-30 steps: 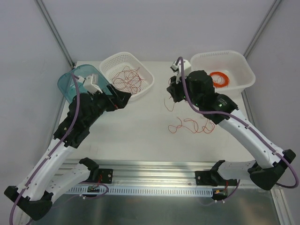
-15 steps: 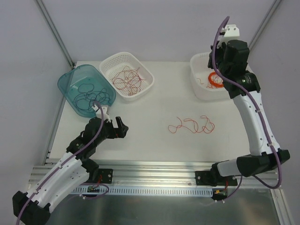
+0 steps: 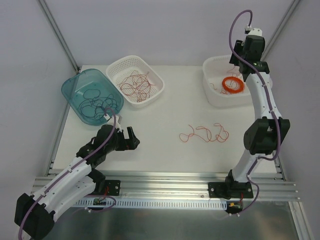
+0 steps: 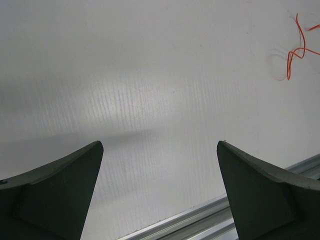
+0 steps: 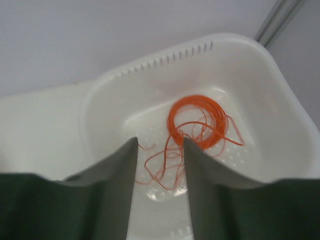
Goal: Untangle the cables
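Observation:
One thin red cable [image 3: 205, 134] lies curled on the table's middle; the left wrist view catches its end [image 4: 295, 52]. More red cables [image 3: 136, 84] are bunched in the white basket, and dark cables [image 3: 95, 102] lie in the teal bin. My left gripper [image 3: 128, 140] [image 4: 160, 146] hovers low over bare table, open and empty. High over the white tub [image 3: 212, 97] hangs my right gripper [image 3: 245, 56] [image 5: 160, 141], its jaws parted. A loose orange-red cable [image 5: 162, 167] [image 3: 218, 86] lies on the tub's floor below, touching neither finger.
A thick bright orange coil [image 3: 233, 85] [image 5: 197, 120] rests in the tub beside the loose cable. The metal rail [image 3: 165, 180] runs along the near table edge, just under the left gripper. Frame posts stand at the back corners.
My right arm swung from the table's middle up over the white tub and its jaws parted; an orange-red cable now lies there. My left arm pulled back from the teal bin.

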### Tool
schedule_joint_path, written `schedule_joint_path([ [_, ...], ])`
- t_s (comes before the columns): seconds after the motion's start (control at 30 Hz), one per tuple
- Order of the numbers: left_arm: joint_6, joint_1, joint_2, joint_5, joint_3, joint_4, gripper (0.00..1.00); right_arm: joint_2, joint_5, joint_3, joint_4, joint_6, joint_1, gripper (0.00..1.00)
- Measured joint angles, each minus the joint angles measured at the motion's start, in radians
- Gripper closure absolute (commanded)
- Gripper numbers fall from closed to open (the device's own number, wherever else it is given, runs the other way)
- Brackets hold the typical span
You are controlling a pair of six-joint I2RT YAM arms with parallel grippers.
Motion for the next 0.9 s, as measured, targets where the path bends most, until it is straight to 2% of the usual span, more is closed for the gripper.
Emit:
schedule_joint_path([
  [0.07,-0.004,0.000,0.006,0.000,0.000,0.000,0.01,0.040,-0.005,0.011,-0.027,0.013,-0.009,0.36],
  [0.1,-0.005,0.000,0.010,0.000,0.000,0.000,0.01,0.051,-0.010,0.013,-0.039,0.021,-0.011,0.34],
  [0.23,-0.005,0.000,0.039,0.000,0.008,0.000,0.01,0.045,-0.047,-0.001,-0.116,0.040,-0.008,0.30],
  [0.37,-0.002,0.000,0.105,0.010,0.046,0.000,0.01,-0.082,-0.068,-0.170,-0.121,0.069,-0.002,0.30],
  [0.53,0.010,0.000,0.208,0.051,0.105,0.008,0.01,-0.300,-0.078,-0.397,-0.166,0.133,0.000,0.32],
  [0.67,0.027,0.000,0.279,0.094,0.138,0.023,0.01,-0.462,-0.075,-0.595,-0.185,0.187,-0.003,0.40],
  [0.77,0.034,0.000,0.325,0.123,0.155,0.029,0.01,-0.513,-0.084,-0.719,-0.206,0.218,-0.018,0.46],
  [0.9,0.038,-0.001,0.364,0.151,0.164,0.029,0.01,-0.498,-0.113,-0.851,-0.217,0.259,-0.054,0.50],
])
